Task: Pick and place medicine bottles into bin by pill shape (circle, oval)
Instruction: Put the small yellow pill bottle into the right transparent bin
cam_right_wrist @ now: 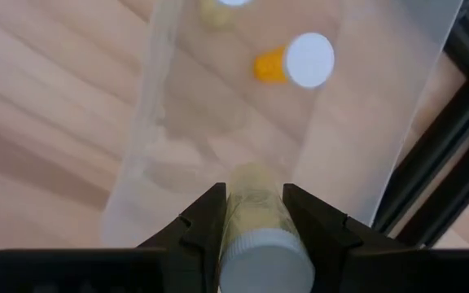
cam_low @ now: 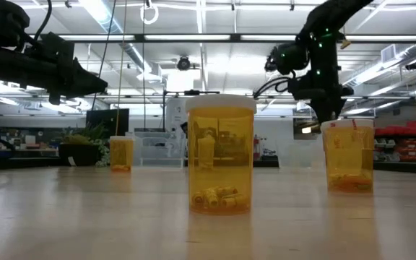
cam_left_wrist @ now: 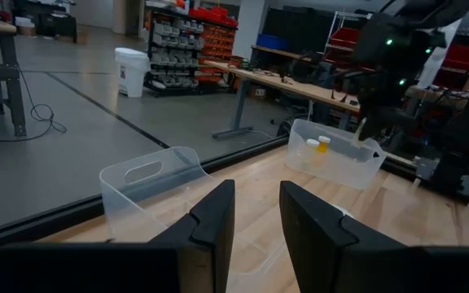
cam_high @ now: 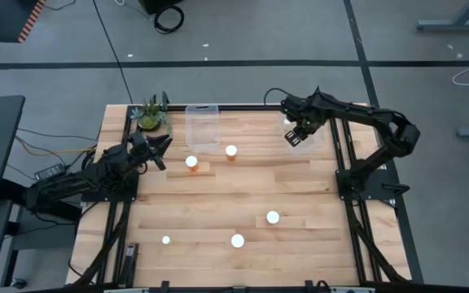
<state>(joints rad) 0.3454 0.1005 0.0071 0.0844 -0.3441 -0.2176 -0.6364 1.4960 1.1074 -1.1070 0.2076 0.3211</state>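
Your left hand (cam_high: 164, 145) sits at the desk's (cam_high: 218, 195) left edge, beside the potted plant (cam_high: 151, 115), fingers partly open on nothing. Next comes the empty clear bin (cam_high: 203, 126) at the far edge. Five medicine bottles (cam_high: 191, 162) stand loose on the wood: two near that bin, three toward the near edge. Further right, your right hand (cam_right_wrist: 252, 218) hangs over the second clear bin (cam_right_wrist: 365, 122) at the far right corner, fingers partly closed around a capped bottle (cam_right_wrist: 259, 236). Two more bottles already lie inside that bin.
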